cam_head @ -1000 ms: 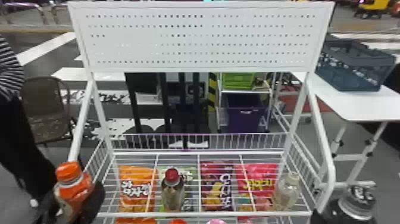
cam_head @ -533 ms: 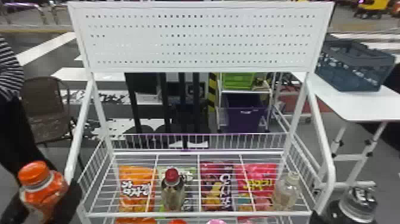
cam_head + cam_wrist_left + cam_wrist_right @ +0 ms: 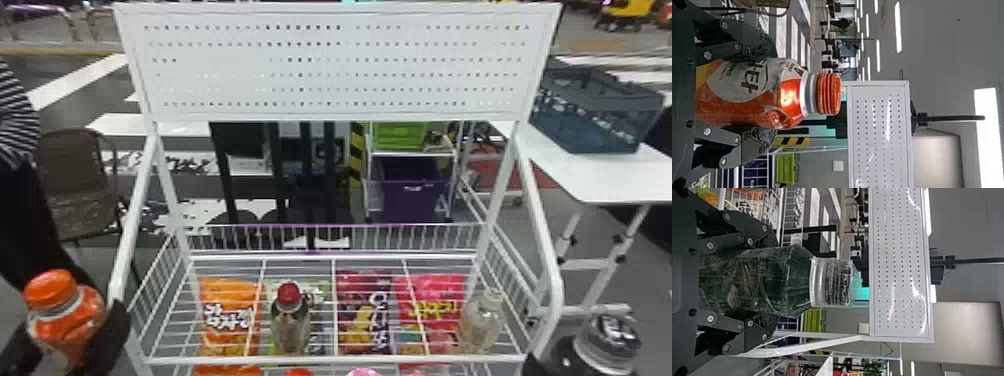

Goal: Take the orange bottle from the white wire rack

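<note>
My left gripper (image 3: 75,340) is at the lower left of the head view, outside the left side of the white wire rack (image 3: 332,357), shut on the orange bottle (image 3: 60,320). In the left wrist view the fingers of the left gripper (image 3: 764,94) press both sides of the orange bottle (image 3: 789,94), its orange cap free. At the head view's lower right corner, my right gripper (image 3: 575,357) holds a dark bottle with a clear-wrapped cap (image 3: 607,342). The right wrist view has the right gripper (image 3: 764,282) shut on this dark bottle (image 3: 789,280).
On the rack's upper shelf stand a red-capped bottle (image 3: 290,320) and a pale bottle (image 3: 482,320), with several snack bags (image 3: 230,315) below the wires. A perforated panel (image 3: 335,60) tops the rack. At right, a white table (image 3: 595,175) carries a dark crate (image 3: 595,115).
My left gripper, with the orange bottle in it, has moved leftward, away from the rack's left post. The right gripper and its dark bottle look nearly unmoved.
</note>
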Controlling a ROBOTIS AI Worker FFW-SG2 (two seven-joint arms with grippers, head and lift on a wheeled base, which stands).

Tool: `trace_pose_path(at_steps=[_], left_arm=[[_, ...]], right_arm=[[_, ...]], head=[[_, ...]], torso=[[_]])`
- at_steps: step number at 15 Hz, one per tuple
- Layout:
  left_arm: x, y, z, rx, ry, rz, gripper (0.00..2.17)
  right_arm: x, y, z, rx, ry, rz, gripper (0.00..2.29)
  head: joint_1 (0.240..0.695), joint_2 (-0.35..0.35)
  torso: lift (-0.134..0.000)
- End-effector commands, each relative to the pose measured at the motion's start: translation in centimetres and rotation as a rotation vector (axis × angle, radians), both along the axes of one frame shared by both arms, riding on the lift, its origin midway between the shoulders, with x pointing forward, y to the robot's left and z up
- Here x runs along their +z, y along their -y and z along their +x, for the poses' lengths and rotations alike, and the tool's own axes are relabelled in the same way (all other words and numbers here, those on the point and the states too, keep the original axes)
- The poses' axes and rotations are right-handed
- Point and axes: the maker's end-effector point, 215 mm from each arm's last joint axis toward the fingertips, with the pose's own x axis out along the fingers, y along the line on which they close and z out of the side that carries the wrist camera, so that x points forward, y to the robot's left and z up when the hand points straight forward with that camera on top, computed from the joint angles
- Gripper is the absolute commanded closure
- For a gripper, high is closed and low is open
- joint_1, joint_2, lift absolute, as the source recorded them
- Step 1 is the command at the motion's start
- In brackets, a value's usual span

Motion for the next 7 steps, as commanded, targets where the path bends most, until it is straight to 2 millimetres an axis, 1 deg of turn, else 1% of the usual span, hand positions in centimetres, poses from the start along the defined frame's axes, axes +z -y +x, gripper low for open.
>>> trace_pose_path(at_steps=[1,7], left_arm=[[0.09,-0.09,0.01,0.003,0.002,-0.001,1.98],[0.45,-0.02,0.04,0.003,0.009,-0.004,1.98]], right_arm=[[0.18,0.06,-0.06,-0.001,0.004,-0.001,1.0],[0.3,0.11,-0.16,-0.002,0.007,-0.001,1.0]], head=[[0.499,0.0],[0.499,0.0]], torso=[[0.0],[0.0]])
